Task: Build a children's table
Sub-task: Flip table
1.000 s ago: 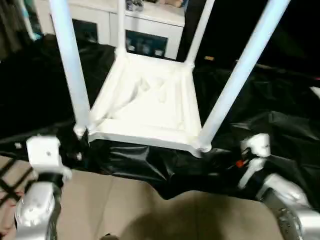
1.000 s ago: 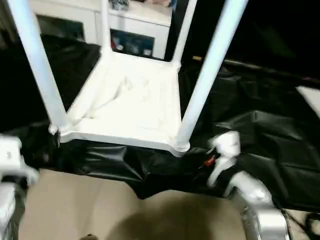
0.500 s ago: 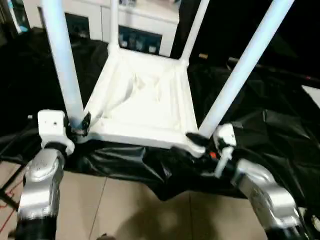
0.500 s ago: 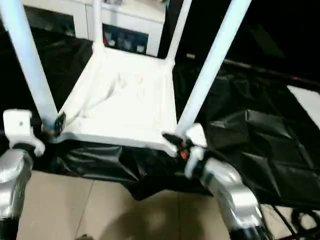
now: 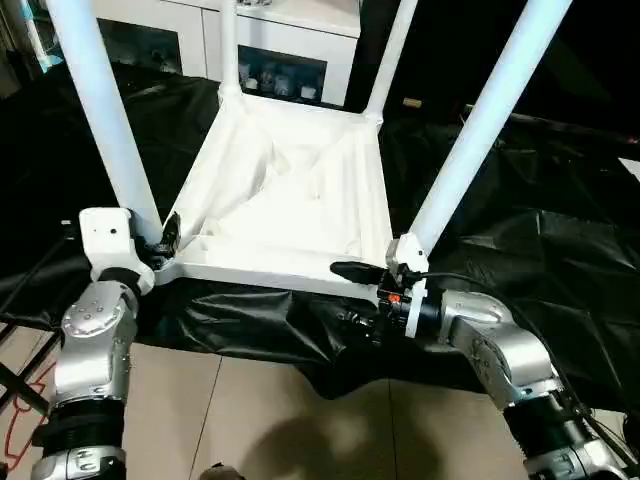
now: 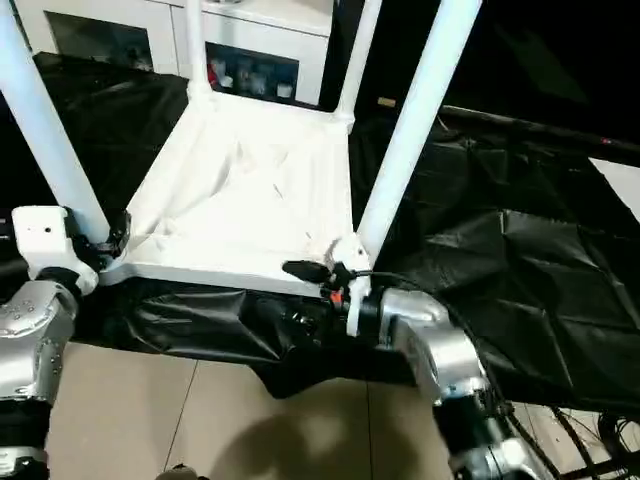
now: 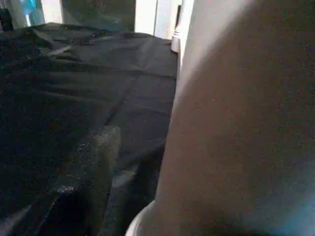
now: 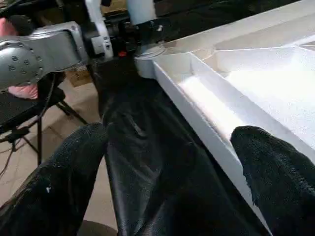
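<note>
Upturned white plastic children's table (image 5: 290, 190), four legs up. Right pincer (image 5: 352, 290) spread astride its 5 o'clock rim; left pincer (image 5: 168, 238), grip unclear, at the 7 o'clock leg (image 5: 105, 115). An uneven lift could tip it.

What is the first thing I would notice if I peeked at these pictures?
You would spot the big white table lying upside down on a black sheet, its four white legs pointing up. At its near edge, the robot's two silver arms reach in: the left gripper at the near left corner beside a leg, and the right gripper, jaws open, at the near right corner. Behind stands a white cabinet.
</note>
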Robot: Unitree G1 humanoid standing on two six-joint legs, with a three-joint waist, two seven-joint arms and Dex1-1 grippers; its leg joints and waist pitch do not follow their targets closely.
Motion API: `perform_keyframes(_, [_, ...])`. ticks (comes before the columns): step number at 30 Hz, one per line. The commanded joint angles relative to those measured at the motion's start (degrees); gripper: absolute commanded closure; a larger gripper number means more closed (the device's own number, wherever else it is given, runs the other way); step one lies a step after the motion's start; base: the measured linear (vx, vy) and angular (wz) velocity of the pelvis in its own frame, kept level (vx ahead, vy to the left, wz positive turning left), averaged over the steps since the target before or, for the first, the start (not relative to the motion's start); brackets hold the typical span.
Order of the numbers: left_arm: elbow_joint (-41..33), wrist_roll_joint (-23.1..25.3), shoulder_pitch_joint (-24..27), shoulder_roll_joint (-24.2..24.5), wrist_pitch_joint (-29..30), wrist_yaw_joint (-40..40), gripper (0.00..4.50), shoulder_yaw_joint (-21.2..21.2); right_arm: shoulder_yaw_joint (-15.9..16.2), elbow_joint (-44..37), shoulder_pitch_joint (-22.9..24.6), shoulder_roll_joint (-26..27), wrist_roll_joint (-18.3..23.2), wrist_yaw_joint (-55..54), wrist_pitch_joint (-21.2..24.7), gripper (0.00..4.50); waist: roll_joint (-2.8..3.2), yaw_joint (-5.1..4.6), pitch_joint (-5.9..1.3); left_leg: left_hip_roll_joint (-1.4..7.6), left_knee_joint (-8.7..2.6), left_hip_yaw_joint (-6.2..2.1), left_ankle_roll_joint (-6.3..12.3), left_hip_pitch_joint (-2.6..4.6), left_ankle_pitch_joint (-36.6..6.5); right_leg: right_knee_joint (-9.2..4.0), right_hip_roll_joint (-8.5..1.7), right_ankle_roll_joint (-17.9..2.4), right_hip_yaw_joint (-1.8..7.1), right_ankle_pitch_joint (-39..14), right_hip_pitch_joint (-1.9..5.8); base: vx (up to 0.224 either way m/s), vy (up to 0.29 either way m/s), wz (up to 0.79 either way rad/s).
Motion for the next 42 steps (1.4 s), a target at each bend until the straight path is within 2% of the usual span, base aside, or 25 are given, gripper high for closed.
perform_keyframes(1, [-0.75, -0.13, -0.42, -0.55, -0.65, 0.90, 0.97, -0.50, 0.71, 1.74, -1.57, -0.67, -0.43, 2.00, -0.93, 0.00, 0.95, 0.28, -3.33, 2.89, -4.43, -1.02, 0.04, 1.40, -4.73, -2.98, -4.96, -12.93, 2.19, 12.62, 1.12, 0.000, 0.000, 0.00])
perform_keyframes(2, [-1.04, -0.14, -0.20, -0.60, -0.68, 0.85, 1.02, -0.67, 0.83, 2.18, -1.86, -0.61, -0.45, 2.47, -1.03, 0.00, 1.30, 0.40, -3.30, 2.88, -4.50, -1.06, 0.25, 1.38, -4.70, -2.95, -5.04, -13.10, 2.19, 11.97, 1.07, 0.000, 0.000, 0.00])
perform_keyframes(8, [-2.18, 0.02, 0.73, -1.05, -1.39, 0.99, 1.44, -1.40, 0.74, 7.67, -4.72, -0.04, -1.28, 4.52, -3.30, 0.00, 1.51, 0.44, -3.35, 2.95, -4.51, -0.98, -0.21, 1.45, -5.60, -2.95, -5.02, -13.46, 2.21, 11.08, 0.89, 0.000, 0.000, 0.00])
perform_keyframes(9, [-2.54, 0.00, 0.96, -1.19, -1.29, 0.94, 1.47, -1.51, 0.73, 8.20, -5.01, -0.01, -1.42, 4.80, -3.67, 0.00, 1.47, 0.46, -3.31, 2.99, -4.57, -1.00, -0.29, 1.42, -5.47, -2.98, -5.06, -13.40, 2.21, 11.12, 0.95, 0.000, 0.000, 0.00])
perform_keyframes(11, [-3.18, -0.02, 1.36, -1.44, -1.15, 0.96, 1.84, -1.75, 0.61, 8.91, -5.38, 0.11, -1.70, 5.25, -4.09, 0.00, 1.45, 0.56, -3.38, 2.98, -4.45, -0.96, -0.06, 1.40, -4.85, -2.86, -5.03, -13.42, 2.23, 12.39, 1.00, 0.000, 0.000, 0.00])
perform_keyframes(13, [-3.71, -0.21, 1.62, -1.81, -0.93, 0.67, 1.90, -2.26, 0.50, 9.71, -5.79, 0.31, -1.88, 5.43, -4.90, 0.00, 1.22, 0.70, -3.42, 2.93, -4.33, -0.91, 0.40, 1.32, -3.77, -2.76, -5.00, -13.40, 2.21, 13.46, 1.07, 0.000, 0.000, 0.00])
perform_keyframes(16, [-4.14, -0.28, 1.76, -2.08, -0.86, 0.61, 2.16, -2.56, 0.43, 10.31, -6.04, 0.45, -1.93, 5.55, -5.42, 0.00, 1.24, 0.72, -3.47, 2.91, -4.29, -0.88, 0.75, 1.34, -3.27, -2.73, -4.93, -13.28, 2.20, 13.44, 1.01, 0.000, 0.000, 0.00])
perform_keyframes(19, [-4.40, -0.66, 1.83, -2.34, -0.73, 0.14, 2.23, -2.92, 0.33, 10.94, -6.24, 0.64, -2.09, 5.60, -6.03, 0.00, 1.24, 0.83, -3.50, 2.96, -4.26, -0.85, 0.81, 1.38, -3.08, -2.69, -4.91, -13.13, 2.22, 13.54, 0.96, 0.000, 0.000, 0.00])
perform_keyframes(21, [-5.05, -1.89, 1.97, -3.32, -0.05, -0.33, 2.30, -3.00, 0.26, 11.24, -6.28, 0.70, -2.18, 5.65, -6.43, 0.00, 1.16, 0.86, -3.65, 2.92, -4.08, -0.80, 1.12, 1.32, -1.70, -2.50, -4.87, -13.29, 2.24, 15.46, 1.01, 0.000, 0.000, 0.00])
perform_keyframes(22, [-5.64, -2.97, 1.96, -4.10, 0.77, -0.57, 2.33, -2.92, 0.19, 11.29, -6.28, 0.70, -2.19, 5.74, -6.52, 0.00, 0.94, 0.86, -3.71, 2.86, -3.94, -0.73, 1.44, 1.24, -0.56, -2.39, -4.78, -13.49, 2.21, 16.87, 1.06, 0.000, 0.000, 0.00])
perform_keyframes(23, [-6.02, -4.03, 1.84, -4.76, 1.52, -0.80, 2.33, -2.78, 0.13, 11.28, -6.24, 0.70, -2.26, 5.69, -6.65, 0.00, 1.04, 1.06, -3.90, 2.80, -3.70, -0.66, 1.84, 1.28, 0.77, -2.18, -4.75, -13.87, 2.18, 18.67, 1.01, 0.000, 0.000, 0.00])
perform_keyframes(24, [-6.27, -5.05, 1.57, -5.39, 2.36, -0.91, 2.33, -2.65, 0.00, 11.33, -6.27, 0.71, -2.25, 5.77, -6.67, 0.00, 0.76, 1.02, -3.95, 2.81, -3.62, -0.58, 2.10, 1.23, 1.45, -2.09, -4.68, -14.02, 2.19, 19.59, 1.02, 0.000, 0.000, 0.00])
perform_keyframes(25, [-6.35, -5.47, 1.45, -5.66, 2.70, -0.96, 2.33, -2.60, -0.06, 11.37, -6.30, 0.72, -2.25, 5.81, -6.68, 0.00, 0.86, 1.16, -3.90, 2.71, -3.53, -0.52, 2.78, 1.20, 2.06, -2.06, -4.58, -14.13, 2.14, 20.48, 0.90, 0.000, 0.000, 0.00])
perform_keyframes(26, [-6.48, -6.51, 1.04, -6.40, 3.56, -0.77, 2.33, -2.30, -0.13, 11.27, -6.26, 0.70, -2.20, 5.93, -6.70, 0.00, 0.52, 1.08, -3.77, 2.71, -3.57, -0.49, 3.23, 1.04, 1.89, -2.12, -4.59, -14.13, 2.14, 20.08, 0.94, 0.000, 0.000, 0.00])
perform_keyframes(30, [-6.22, -10.32, -0.87, -9.27, 6.83, 0.20, 2.33, -1.01, -1.09, 11.20, -6.05, 1.03, -2.41, 4.17, -7.94, 0.00, 0.75, 1.37, -3.59, 2.91, -3.76, -0.45, 2.71, 1.22, -0.28, -2.40, -4.82, -14.28, 2.16, 16.16, 0.68, 0.000, 0.000, 0.00])
perform_keyframes(32, [-5.30, -12.03, -2.36, -10.91, 7.68, 0.87, 2.33, 0.04, -4.06, 13.48, -7.40, 2.82, -3.06, -2.17, -10.78, 0.00, 1.04, 1.73, -3.50, 2.92, -3.93, -0.40, 1.38, 1.28, -1.76, -2.53, -5.04, -14.23, 2.29, 13.49, 0.49, 0.000, 0.000, 0.00])
perform_keyframes(33, [-5.30, -12.03, -2.36, -10.91, 7.68, 0.87, 2.33, 0.04, -4.06, 13.48, -7.40, 2.82, -3.06, -2.17, -10.78, 0.00, 0.92, 1.64, -3.48, 2.87, -3.97, -0.33, 1.12, 1.32, -2.24, -2.66, -4.96, -14.21, 2.31, 12.84, 0.42, 0.000, 0.000, 0.00])
perform_keyframes(34, [-5.19, -11.97, -2.67, -11.14, 7.83, 0.77, 2.33, 0.02, -5.38, 15.03, -8.36, 3.57, -3.30, -5.48, -11.35, 0.00, 0.78, 1.75, -3.47, 2.80, -3.95, -0.33, 1.07, 1.26, -2.89, -2.72, -4.95, -13.92, 2.30, 12.17, 0.54, 0.000, 0.000, 0.00])
perform_keyframes(35, [-4.68, -10.87, -3.44, -11.47, 7.72, 0.69, 2.33, -0.71, -7.55, 17.65, -10.14, 4.85, -3.30, -10.21, -12.61, 0.00, 1.01, 1.55, -3.26, 2.86, -4.39, -0.44, -0.12, 1.31, -4.98, -3.05, -5.00, -13.03, 2.35, 8.03, 0.25, 0.000, 0.000, 0.00])
perform_keyframes(37, [-4.23, -10.36, -4.07, -11.64, 7.68, 0.29, 2.33, -1.36, -8.19, 18.66, -10.90, 5.26, -3.22, -11.82, -12.33, 0.00, 0.96, 1.31, -3.31, 2.88, -4.53, -0.49, -1.29, 1.22, -6.22, -3.19, -5.04, -12.50, 2.38, 5.85, 0.42, 0.000, 0.000, 0.00])
perform_keyframes(38, [-3.81, -9.92, -4.95, -11.96, 8.10, -0.43, 2.33, -1.90, -7.66, 18.48, -10.91, 5.38, -3.54, -11.26, -12.19, 0.00, 1.04, 1.30, -3.26, 2.84, -4.45, -0.37, -1.39, 1.43, -6.70, -3.27, -4.87, -12.21, 2.45, 5.83, 0.16, 0.000, 0.000, 0.00])
perform_keyframes(42, [-3.23, -10.11, -6.32, -12.89, 9.26, 0.06, 2.33, -1.89, -6.71, 18.31, -10.45, 5.62, -4.29, -10.24, -12.11, 0.00, 0.69, 1.34, -3.44, 2.73, -4.22, -0.42, -0.28, 1.04, -4.20, -2.96, -4.84, -11.27, 2.40, 9.55, 0.53, 0.000, 0.000, 0.00])
